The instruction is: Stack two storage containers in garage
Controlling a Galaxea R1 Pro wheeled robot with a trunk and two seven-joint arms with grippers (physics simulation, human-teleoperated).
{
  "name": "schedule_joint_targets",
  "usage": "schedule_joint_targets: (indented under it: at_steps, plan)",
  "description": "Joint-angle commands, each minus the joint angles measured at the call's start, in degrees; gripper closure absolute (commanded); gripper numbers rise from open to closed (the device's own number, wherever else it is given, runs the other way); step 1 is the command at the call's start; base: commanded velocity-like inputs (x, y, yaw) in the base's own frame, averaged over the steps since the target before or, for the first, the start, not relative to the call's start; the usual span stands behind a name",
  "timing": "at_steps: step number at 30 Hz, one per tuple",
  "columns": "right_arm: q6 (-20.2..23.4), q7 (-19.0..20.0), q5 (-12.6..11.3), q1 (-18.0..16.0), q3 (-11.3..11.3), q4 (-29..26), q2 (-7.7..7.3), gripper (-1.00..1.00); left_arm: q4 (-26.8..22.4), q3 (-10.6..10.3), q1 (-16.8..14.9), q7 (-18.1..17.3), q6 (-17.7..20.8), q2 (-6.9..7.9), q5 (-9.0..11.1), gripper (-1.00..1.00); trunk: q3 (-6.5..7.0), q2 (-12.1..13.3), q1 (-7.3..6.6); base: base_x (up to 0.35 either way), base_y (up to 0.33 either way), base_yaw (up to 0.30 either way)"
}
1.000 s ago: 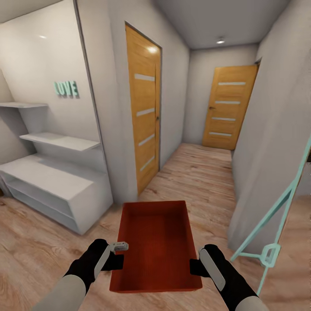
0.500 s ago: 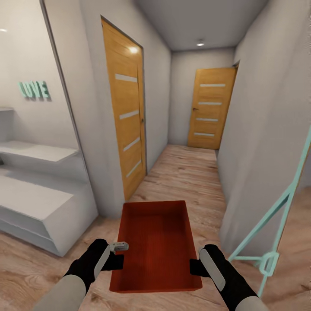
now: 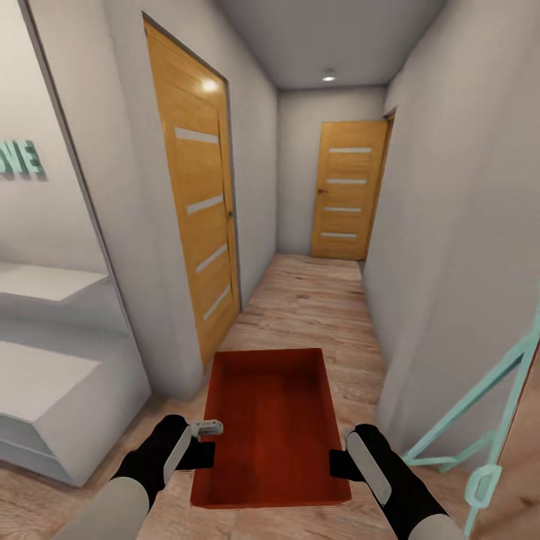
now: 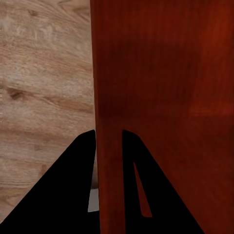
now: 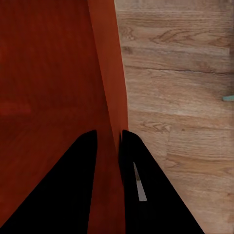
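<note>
Both grippers clamp one orange-red bin (image 3: 271,427) between them, held above the wood plank floor (image 3: 315,307). Left gripper (image 3: 201,442) pinches the bin's left wall, one finger (image 4: 68,190) outside and one inside; right gripper (image 3: 339,461) pinches the right wall the same way, its fingers (image 5: 78,185) straddling the rim. Left of the bin stands a white shelf unit (image 3: 52,390). Beyond, a narrow hallway runs ahead with a wooden door (image 3: 196,217) on its left wall and another wooden door (image 3: 349,191) at the far end.
</note>
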Motion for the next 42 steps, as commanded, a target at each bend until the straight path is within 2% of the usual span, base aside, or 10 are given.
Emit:
schedule_joint_targets:
  at_steps: [1,24,42]
  plan:
    - [-0.28,-0.42,-1.44,-0.06,-0.06,-0.09,-0.01,1.0,-0.12,0.03,-0.03,0.26,0.25,0.01,0.83,1.0,-0.08,-0.07,0.04,0.289,0.109,-0.022]
    - [-0.28,-0.42,-1.44,-0.06,-0.06,-0.1,-0.01,1.0,-0.12,0.03,-0.01,0.26,0.25,0.0,0.83,1.0,-0.07,-0.07,0.04,0.276,0.104,-0.014]
    - [-0.28,-0.44,-1.43,-0.06,-0.06,-0.1,-0.01,1.0,-0.12,0.03,0.0,0.26,0.25,0.0,0.83,1.0,0.75,-0.07,0.04,0.269,0.1,-0.222]
